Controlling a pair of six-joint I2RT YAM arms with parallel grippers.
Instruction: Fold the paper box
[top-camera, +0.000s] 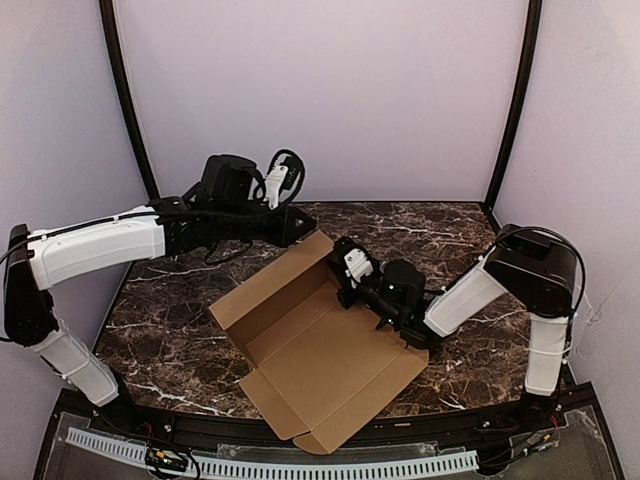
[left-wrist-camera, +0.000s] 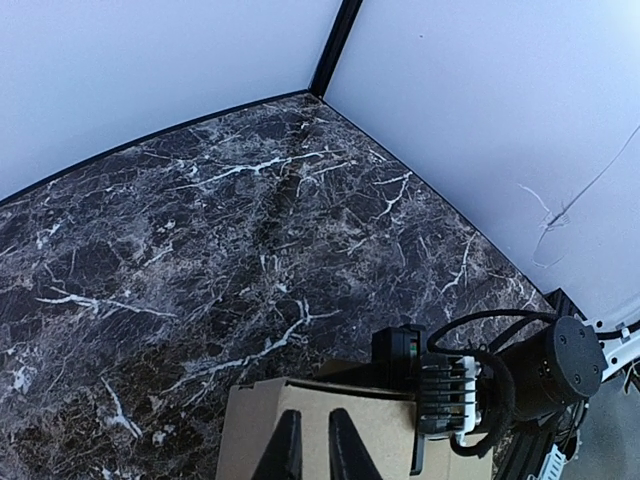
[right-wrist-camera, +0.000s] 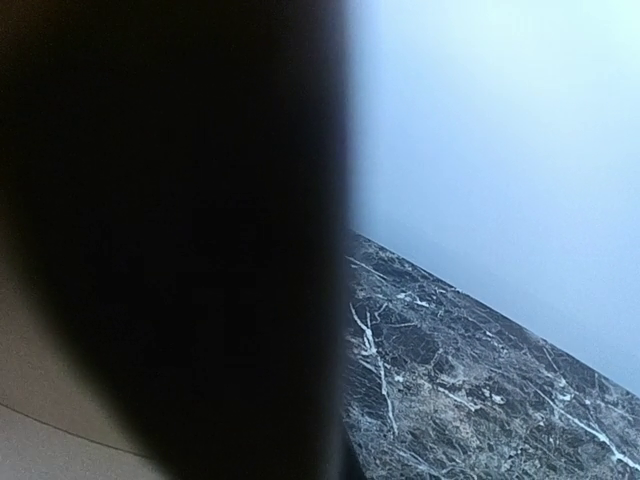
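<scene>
The paper box (top-camera: 320, 350) lies partly folded on the dark marble worktop (top-camera: 170, 330). It is a plain brown box with one side raised, set at a slant, and its nearest corner reaches the worktop's front edge. The box's far left side stands up like a wall, and its other flaps are spread out around its middle panel.

The left tool (top-camera: 300, 225) is at the box's far corner. In its own wrist view the two black fingers (left-wrist-camera: 290, 450) are drawn close, with only a thin slit between them. Their tips sit over the face of the cardboard flap, just inside its edge. I cannot tell whether they are pinching the board or only resting against it.

The right tool (top-camera: 343, 275) is at the box's far right edge, close beside the left one. It is closed, but I cannot tell whether any board is caught in it. Its wrist camera is mostly blocked by a dark blurred shape. Only a strip of brown cardboard shows at the lower left of that view, with marble to the right.
</scene>
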